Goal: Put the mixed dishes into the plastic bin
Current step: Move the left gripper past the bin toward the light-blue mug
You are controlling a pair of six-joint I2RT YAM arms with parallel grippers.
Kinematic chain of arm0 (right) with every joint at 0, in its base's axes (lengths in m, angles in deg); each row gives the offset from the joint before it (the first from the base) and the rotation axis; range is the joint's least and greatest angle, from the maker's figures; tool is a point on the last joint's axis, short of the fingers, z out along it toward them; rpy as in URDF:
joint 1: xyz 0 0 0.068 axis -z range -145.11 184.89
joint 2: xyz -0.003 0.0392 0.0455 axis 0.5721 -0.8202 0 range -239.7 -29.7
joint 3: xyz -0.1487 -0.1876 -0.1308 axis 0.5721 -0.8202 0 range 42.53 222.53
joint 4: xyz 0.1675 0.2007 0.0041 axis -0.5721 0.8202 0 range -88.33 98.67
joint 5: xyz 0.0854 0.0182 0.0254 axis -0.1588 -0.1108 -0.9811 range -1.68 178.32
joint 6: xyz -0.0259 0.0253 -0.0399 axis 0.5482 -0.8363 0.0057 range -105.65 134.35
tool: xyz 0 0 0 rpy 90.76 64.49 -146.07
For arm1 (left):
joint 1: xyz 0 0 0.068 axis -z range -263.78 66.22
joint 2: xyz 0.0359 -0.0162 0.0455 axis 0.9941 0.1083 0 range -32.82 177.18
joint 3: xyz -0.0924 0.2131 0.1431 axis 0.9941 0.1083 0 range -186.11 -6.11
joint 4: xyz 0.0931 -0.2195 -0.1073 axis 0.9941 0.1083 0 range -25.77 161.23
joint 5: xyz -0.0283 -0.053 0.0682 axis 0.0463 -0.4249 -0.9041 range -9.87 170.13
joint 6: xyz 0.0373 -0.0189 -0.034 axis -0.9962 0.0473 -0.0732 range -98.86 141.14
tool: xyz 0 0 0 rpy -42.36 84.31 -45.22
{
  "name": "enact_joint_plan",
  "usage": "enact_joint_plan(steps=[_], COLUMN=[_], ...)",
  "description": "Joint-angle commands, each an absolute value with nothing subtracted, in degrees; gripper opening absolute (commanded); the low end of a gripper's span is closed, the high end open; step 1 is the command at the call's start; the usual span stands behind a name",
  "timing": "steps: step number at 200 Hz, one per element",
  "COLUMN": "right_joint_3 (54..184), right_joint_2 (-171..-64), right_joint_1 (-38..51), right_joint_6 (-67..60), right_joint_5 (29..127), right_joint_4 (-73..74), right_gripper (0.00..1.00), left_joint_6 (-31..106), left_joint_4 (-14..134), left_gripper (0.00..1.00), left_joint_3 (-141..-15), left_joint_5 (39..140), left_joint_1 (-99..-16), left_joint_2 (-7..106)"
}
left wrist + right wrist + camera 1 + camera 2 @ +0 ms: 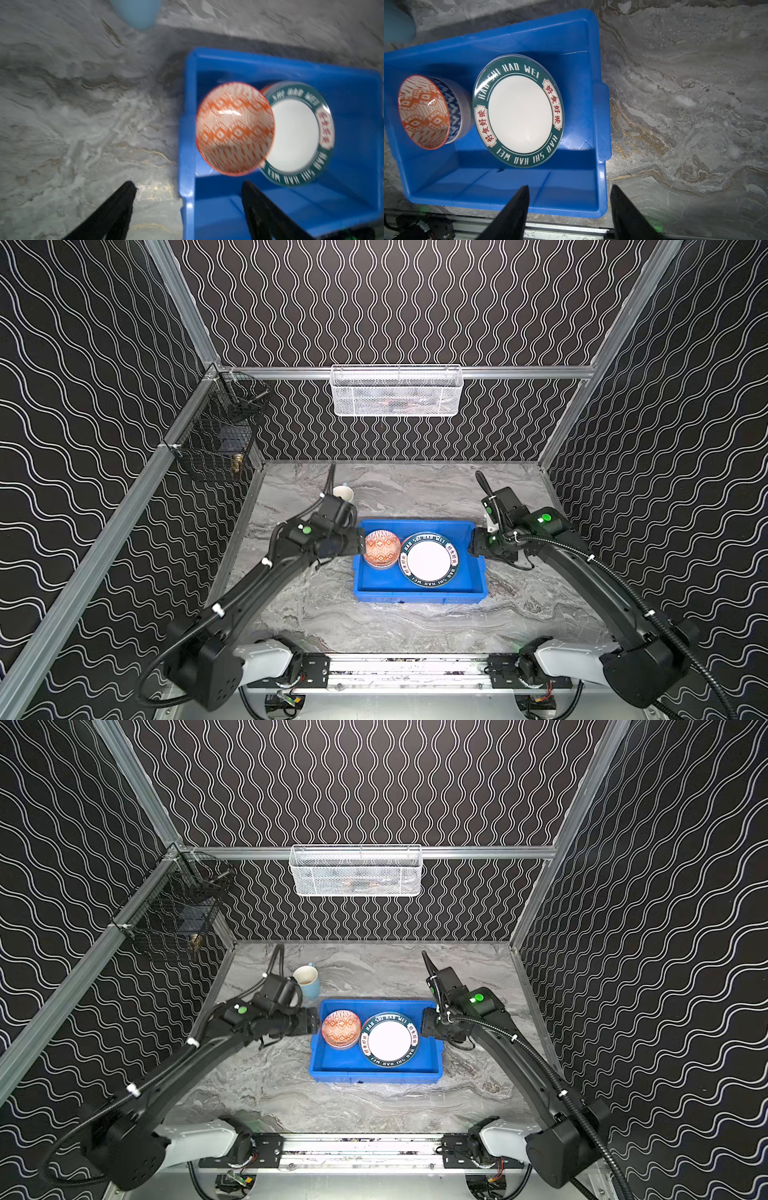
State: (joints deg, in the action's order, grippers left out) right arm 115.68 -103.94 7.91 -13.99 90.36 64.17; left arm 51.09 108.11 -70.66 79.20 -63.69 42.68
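Bin [417,598], blue plastic, sits mid-table w/ a robot gripper at each short end. Left gripper [188,184]: jaws wide apart, nothing btwn them, poised over the bin's left rim. Right gripper [570,188]: jaws also apart & empty. In its wrist view it straddles the bin's right wall, one finger over the inside, one over the table [685,104]. Just past the left gripper, inside the bin, sits a bowl [381,547], upright, orange pattern inside, blue pattern outside. Next to it, toward the right gripper, a plate [429,560] lies flat, white w/ a lettered dark-green rim. Bowl & plate look edge to edge; can't tell if they touch. The left wrist view is blurred. A thin orange edge shows under the plate there, maybe another plate below, can't confirm. Outside the bin, past its far-left corner & partly behind the left arm, a pale blue mug [309,979] stands upright on the table. Farther out are a white basket [397,391] on the back wall & a black basket [220,435] on the left wall, neither part of the job. Progress, as I judge it: bowl & plate are in, both grippers are free, the mug is left to bring in, & the left arm is nearer to it. No other loose dish shows on the table in both top views.
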Motion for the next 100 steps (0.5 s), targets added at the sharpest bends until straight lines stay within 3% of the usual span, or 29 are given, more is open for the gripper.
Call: enact_joint_plan(steps=[1,100], right_joint_3=[118.51,122.13], right_joint_2=[-105.72,-111.06], right_joint_1=[7.85,9.50], right_joint_6=[-11.45,-8.17], right_joint_5=[90.37,93.58], right_joint_4=[63.68,62.20], right_gripper=[0.63,0.63], left_joint_6=[46.84,46.36], left_joint_4=[104.99,101.32], left_gripper=[0.84,0.81], left_joint_3=[-74.19,-98.50], left_joint_5=[81.27,81.43], left_joint_1=[-67.53,-79.07], left_joint_2=[48.24,76.06])
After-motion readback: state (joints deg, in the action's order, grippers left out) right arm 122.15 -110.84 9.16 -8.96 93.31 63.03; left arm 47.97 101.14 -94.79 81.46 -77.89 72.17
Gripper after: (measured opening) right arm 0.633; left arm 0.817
